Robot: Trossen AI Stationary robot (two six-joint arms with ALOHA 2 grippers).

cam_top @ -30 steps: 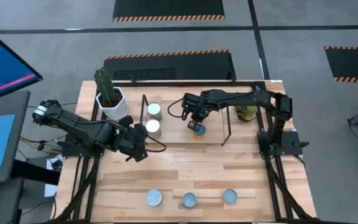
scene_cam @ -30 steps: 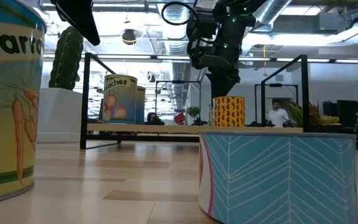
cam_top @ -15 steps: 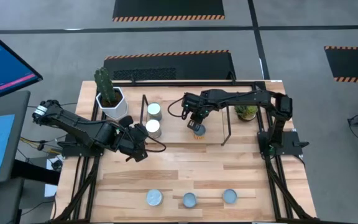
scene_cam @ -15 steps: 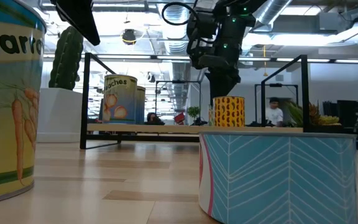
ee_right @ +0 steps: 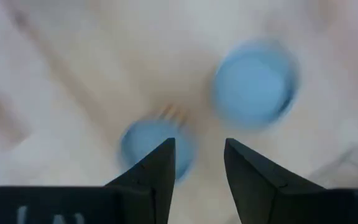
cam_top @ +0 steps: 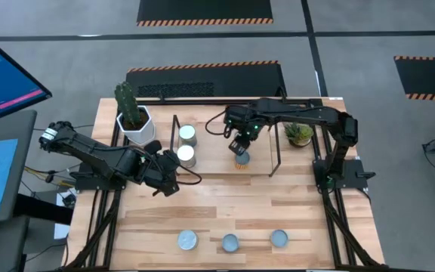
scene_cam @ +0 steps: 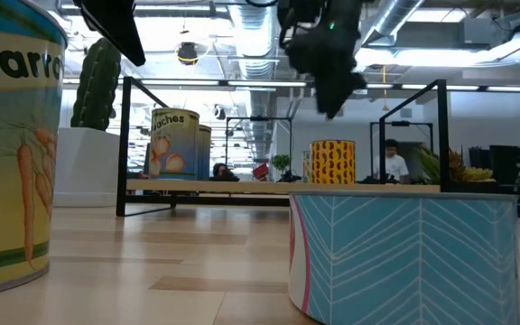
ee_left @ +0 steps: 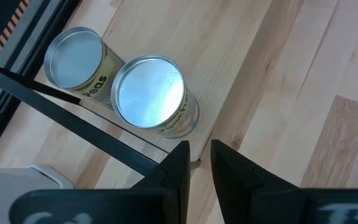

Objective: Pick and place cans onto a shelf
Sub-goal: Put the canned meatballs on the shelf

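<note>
On the wooden worktop (cam_top: 225, 200), the right gripper (cam_top: 240, 143), fingers spread and empty, hovers over a yellow patterned can (scene_cam: 332, 161) inside the thin black rod shelf (cam_top: 276, 155) near the far edge. The left gripper (ee_left: 196, 163), fingers slightly apart, waits beside two silver-topped cans (cam_top: 186, 145). A cactus in a white faceted pot (cam_top: 133, 115) occupies the far left corner; three cans (cam_top: 230, 242) line the near edge. The right wrist view is blurred.

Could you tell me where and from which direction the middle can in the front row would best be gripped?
That can stands upright with its pale blue round top facing up, with gaps to the cans on both sides. Probably best to come straight down from above and close the fingers across its round side wall just below the top rim, along the table's depth, where no neighbour stands.
</note>
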